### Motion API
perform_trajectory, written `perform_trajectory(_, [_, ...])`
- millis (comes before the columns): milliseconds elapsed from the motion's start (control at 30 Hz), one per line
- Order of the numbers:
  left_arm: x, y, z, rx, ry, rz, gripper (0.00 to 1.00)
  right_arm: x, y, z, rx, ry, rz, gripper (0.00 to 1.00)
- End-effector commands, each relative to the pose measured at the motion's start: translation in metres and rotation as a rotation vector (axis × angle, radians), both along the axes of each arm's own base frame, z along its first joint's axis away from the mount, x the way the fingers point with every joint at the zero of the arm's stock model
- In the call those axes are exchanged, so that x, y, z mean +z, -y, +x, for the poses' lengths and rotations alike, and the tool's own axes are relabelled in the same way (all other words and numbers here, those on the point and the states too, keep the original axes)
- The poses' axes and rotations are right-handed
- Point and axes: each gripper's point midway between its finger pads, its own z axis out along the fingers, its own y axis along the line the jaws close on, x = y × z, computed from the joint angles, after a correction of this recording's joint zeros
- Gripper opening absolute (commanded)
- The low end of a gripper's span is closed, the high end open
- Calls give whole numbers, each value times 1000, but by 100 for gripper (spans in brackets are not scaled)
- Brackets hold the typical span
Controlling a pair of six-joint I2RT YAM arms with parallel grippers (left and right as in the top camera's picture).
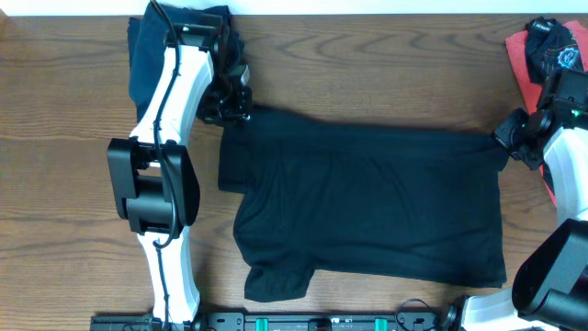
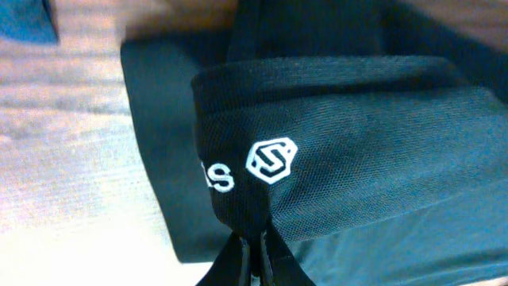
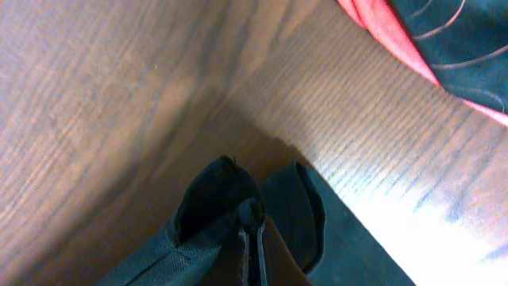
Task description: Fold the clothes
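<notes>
L jaws: together, clamped on a raised fold of the black T-shirt (image 1: 367, 202) at its far-left corner. Fabric is bunched above the pinch. White hexagon logo (image 2: 271, 161) and white lettering (image 2: 216, 176), partly hidden, sit on that fold just above the jaws.

R jaws: together, clamped on the shirt's far-right corner, cloth puckered either side.

Shirt pos.: spread flat across ctr of table (image 1: 55, 184), far edge running btwn the two jaws, one sleeve (image 1: 276, 276) at near-left.

Navy garment (image 1: 142, 55) heaped at far-left, partly under L arm (image 1: 170, 83). Coral-red garment (image 1: 525, 64) w/ dark part lies at far-right table edge.
</notes>
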Motion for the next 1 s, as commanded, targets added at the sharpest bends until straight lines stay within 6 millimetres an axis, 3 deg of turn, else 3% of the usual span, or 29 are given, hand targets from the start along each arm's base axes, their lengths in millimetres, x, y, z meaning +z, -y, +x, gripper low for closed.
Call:
perform_trajectory(0, [-8, -13, -8, -14, -21, 56, 6, -2, -1, -4, -13, -19, -6, 1])
perform_trajectory(367, [-24, -16, -30, -16, -109, 67, 7, -8, -7, -23, -12, -100, 21, 1])
perform_trajectory(500, [-22, -19, -42, -20, -159, 84, 22, -10, -10, -30, -12, -128, 31, 1])
perform_trajectory(633, [-20, -33, -55, -33, -207, 159, 23, -12, -13, -38, -11, -160, 45, 2])
perform_trajectory(700, [-19, -33, -56, -34, -215, 160, 24, -12, -15, -39, -8, -164, 56, 14])
perform_trajectory(833, [-19, -33, -56, -31, -215, 161, 31, -13, -21, -38, 2, -160, 90, 63])
perform_trajectory(967, [-20, -32, -53, -32, -202, 160, 32, -13, -22, -37, 4, -156, 93, 84])
